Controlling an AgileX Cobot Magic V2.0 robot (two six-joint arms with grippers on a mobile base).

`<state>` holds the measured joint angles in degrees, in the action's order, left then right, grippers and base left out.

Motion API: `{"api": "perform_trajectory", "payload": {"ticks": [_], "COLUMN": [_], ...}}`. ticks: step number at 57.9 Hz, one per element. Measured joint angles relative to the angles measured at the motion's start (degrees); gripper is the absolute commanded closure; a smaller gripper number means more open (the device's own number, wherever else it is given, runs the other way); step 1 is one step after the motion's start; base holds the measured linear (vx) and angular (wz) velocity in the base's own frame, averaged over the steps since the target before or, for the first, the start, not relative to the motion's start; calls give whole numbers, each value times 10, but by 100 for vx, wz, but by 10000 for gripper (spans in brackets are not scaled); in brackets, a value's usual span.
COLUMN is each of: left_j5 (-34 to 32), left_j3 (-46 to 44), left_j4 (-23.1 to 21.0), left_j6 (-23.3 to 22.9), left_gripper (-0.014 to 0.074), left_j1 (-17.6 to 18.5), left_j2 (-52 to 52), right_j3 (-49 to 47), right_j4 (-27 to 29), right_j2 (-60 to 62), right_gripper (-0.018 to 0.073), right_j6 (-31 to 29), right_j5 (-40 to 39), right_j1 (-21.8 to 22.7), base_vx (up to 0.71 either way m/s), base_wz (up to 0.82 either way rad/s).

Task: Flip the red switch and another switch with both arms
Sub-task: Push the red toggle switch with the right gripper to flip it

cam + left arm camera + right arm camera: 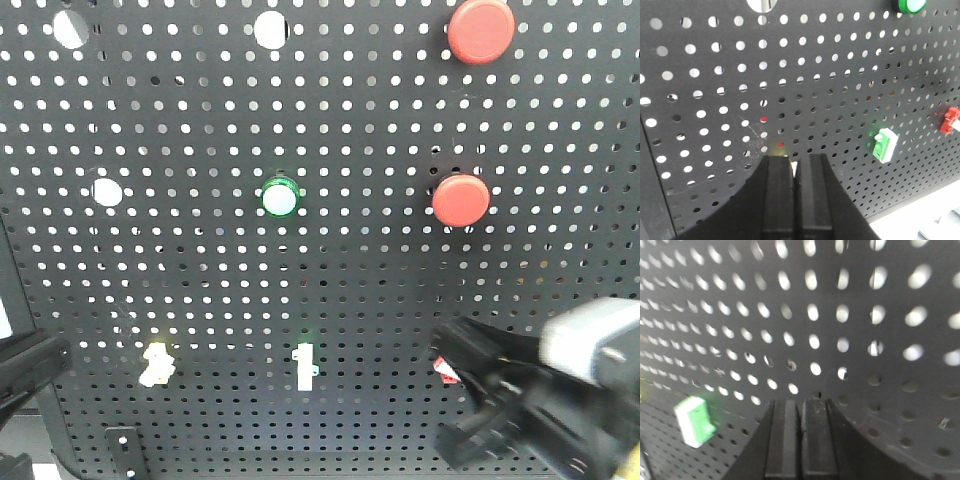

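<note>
Front-facing: red switch beside right claw

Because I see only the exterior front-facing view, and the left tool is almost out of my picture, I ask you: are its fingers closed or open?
Observer: Closed. In the left wrist view the left tool has its two fingers nearly together, with only a thin slit between them.
Operator: What is in front of that slit, please?
Observer: A small pale sliver with a yellowish glow, apparently the pale yellow switch. The fingers hide most of it.
Operator: And does the right wrist view show the red switch?
Observer: No. Past the closed right tool, only the green-based toggle shows, at lower left.
</note>
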<state>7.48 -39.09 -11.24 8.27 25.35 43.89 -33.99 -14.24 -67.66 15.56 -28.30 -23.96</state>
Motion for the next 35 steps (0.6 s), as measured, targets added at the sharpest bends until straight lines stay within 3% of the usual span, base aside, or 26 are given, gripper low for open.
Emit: {"api": "perform_trajectory", "payload": {"ticks": [8,15,35], "left_j5": [0,0,-4], "left_j3": [0,0,0], "left_j4": [0,0,0], "left_j6": [0,0,0], "left_gripper": [594,594,594], "left_j1": [0,0,0], "left_j2": [0,0,0], "right_j3": [-1,-2,-4], "right_j4": [-8,-50,-245], "right_j2": [-16,-17,-6], "right_gripper": [566,566,566], "right_j6": [12,51,314], "right_j5": [14,37,187], "right_j1": [0,0,-3], "base_vx": [0,0,0], "base_wz": [0,0,0]}}
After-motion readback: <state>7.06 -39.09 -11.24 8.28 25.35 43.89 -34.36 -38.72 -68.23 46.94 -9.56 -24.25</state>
